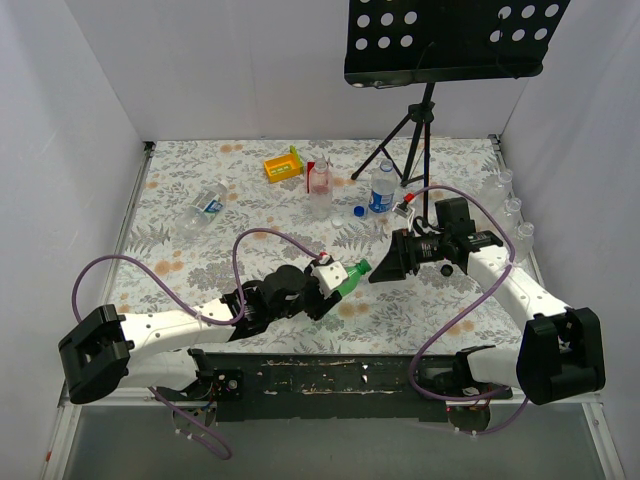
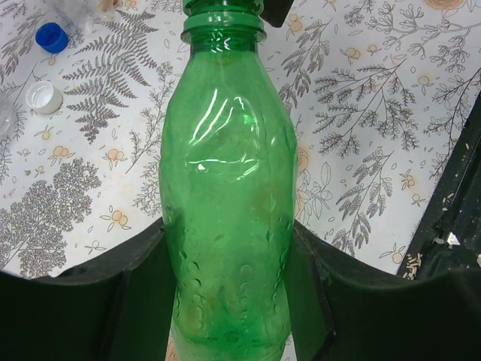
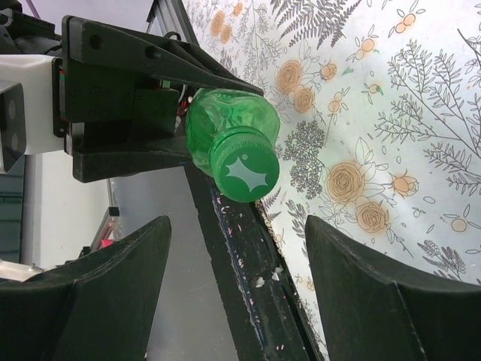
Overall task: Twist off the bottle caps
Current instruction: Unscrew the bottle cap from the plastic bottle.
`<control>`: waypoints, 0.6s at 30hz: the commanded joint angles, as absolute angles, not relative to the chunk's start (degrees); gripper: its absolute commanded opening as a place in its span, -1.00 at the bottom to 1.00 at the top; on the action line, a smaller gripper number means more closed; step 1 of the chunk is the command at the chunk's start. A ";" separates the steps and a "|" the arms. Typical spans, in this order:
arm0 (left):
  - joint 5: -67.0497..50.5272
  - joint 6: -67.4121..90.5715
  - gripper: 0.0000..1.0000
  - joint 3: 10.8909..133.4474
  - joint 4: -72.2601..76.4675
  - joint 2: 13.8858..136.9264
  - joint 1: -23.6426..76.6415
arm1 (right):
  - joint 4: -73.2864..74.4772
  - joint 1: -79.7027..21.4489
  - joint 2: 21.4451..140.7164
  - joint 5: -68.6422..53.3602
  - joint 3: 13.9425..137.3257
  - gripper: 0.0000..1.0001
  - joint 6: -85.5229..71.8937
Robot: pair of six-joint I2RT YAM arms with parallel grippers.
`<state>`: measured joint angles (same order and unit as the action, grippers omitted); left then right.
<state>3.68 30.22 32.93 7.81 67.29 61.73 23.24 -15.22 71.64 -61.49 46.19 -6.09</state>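
Floral table (image 1: 170, 250) with bottles (image 1: 382, 188), loose caps (image 1: 359, 212)

Black metal music stand (image 1: 450, 40): perforated tray on thin tripod legs, far centre-right of tabletop. White table cover printed with grey ferns and orange flowers (image 1: 200, 270) spreads under the stand's feet. Small yellow plastic box (image 1: 283, 165) left of the stand's feet, apart, set askew. Plain white panel walls (image 1: 250, 70) behind and flanking the stand. Black scuffed strip (image 1: 320, 372) at near edge, opposite the stand, flecked with pale chips.

We can read no words or numbers anywhere. The green plastic screw cap (image 3: 244, 171) bears a pale star-shaped mark. The blue label (image 1: 381, 202) on the clear plastic bottle (image 1: 383, 178) is too small to read.
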 commanded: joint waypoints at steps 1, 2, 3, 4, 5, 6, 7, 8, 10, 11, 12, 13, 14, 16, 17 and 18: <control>4.22 29.71 -0.88 33.13 9.23 67.15 62.31 | 20.05 -15.03 71.89 -63.46 46.32 0.59 -8.08; 4.04 29.71 -0.88 33.13 9.23 67.15 62.40 | 19.52 -15.03 71.98 -63.63 46.32 0.59 -8.69; 3.78 29.62 -0.88 33.13 9.23 67.24 62.40 | 19.08 -15.03 72.24 -63.55 46.49 0.59 -9.40; 3.34 29.53 -0.88 33.13 9.23 67.32 62.49 | 18.81 -15.03 72.68 -63.72 46.84 0.59 -9.93; 3.08 29.27 -0.88 33.13 9.32 67.50 62.66 | 18.63 -15.03 73.38 -63.98 47.37 0.59 -10.11; 3.08 29.18 -0.88 33.22 9.32 67.59 62.67 | 18.63 -15.03 74.08 -64.07 48.07 0.59 -10.46; 2.90 29.18 -0.88 33.22 9.32 67.59 62.75 | 18.72 -15.03 74.79 -64.42 48.60 0.59 -10.63; 2.90 29.09 -0.88 33.31 9.32 67.67 62.75 | 18.72 -15.03 75.40 -64.60 49.13 0.59 -10.90; 2.64 29.00 -0.88 33.49 9.40 67.85 62.93 | 18.90 -15.03 76.63 -64.51 49.92 0.57 -11.07; 2.55 28.92 -0.88 33.57 9.40 67.94 62.93 | 19.07 -15.03 76.90 -64.42 50.27 0.55 -11.07; 2.55 28.83 -0.89 33.57 9.40 67.94 63.02 | 19.07 -15.03 77.08 -64.60 50.27 0.53 -11.07; 2.46 28.74 -0.89 33.66 9.40 68.11 63.02 | 18.99 -15.03 77.17 -64.60 50.27 0.50 -10.99; 2.37 28.74 -0.89 33.66 9.40 68.20 63.02 | 18.90 -15.03 77.17 -64.69 50.27 0.45 -11.07; 2.02 28.65 -0.88 33.75 9.49 68.55 63.02 | 18.55 -15.12 76.82 -64.86 49.83 0.41 -11.07; 1.93 28.65 -0.89 33.66 9.58 68.73 63.02 | 18.37 -15.12 76.64 -64.86 49.49 0.37 -11.25; 1.85 28.57 -0.89 33.84 9.58 68.99 63.10 | 18.20 -15.12 76.38 -64.95 49.31 0.34 -11.16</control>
